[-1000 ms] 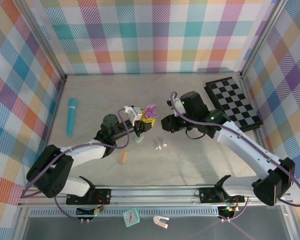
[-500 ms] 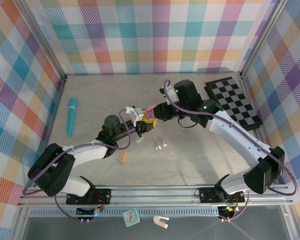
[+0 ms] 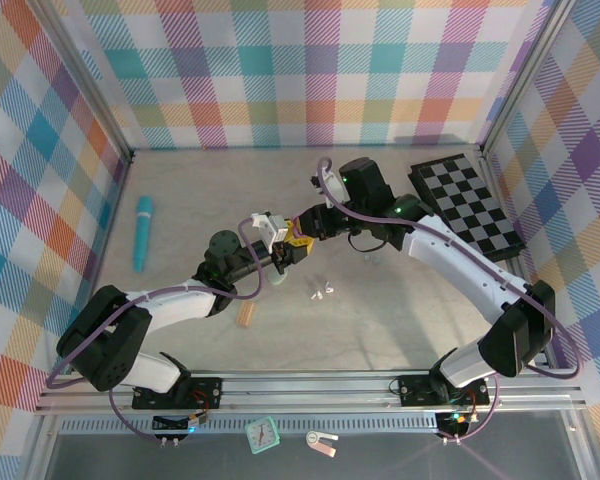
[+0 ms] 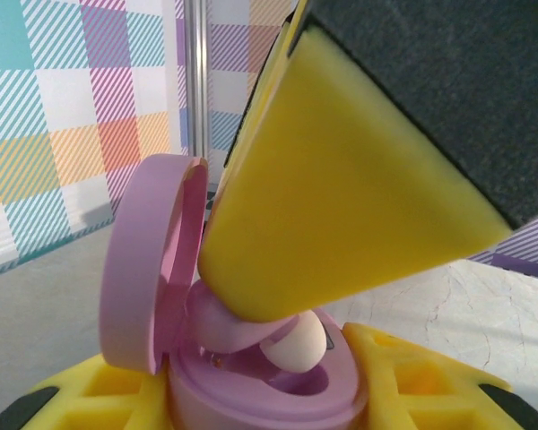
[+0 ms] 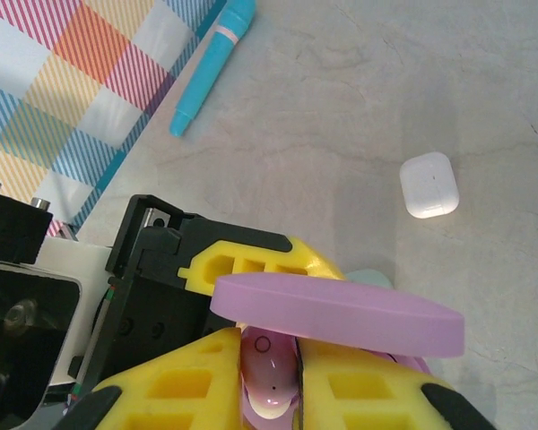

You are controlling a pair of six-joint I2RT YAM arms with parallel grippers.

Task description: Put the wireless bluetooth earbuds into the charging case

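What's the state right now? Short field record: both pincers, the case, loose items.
left pincer: shut on purple charging case
case lid: open, hinged upright
right pincer: shut on purple earbud, tip down at the case's well
seated: not yet
loose on table: white earbuds, white case, teal pen

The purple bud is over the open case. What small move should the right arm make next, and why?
Probably lower the right gripper slightly: its purple earbud sits just above the socket of the open purple case, which the left gripper holds.
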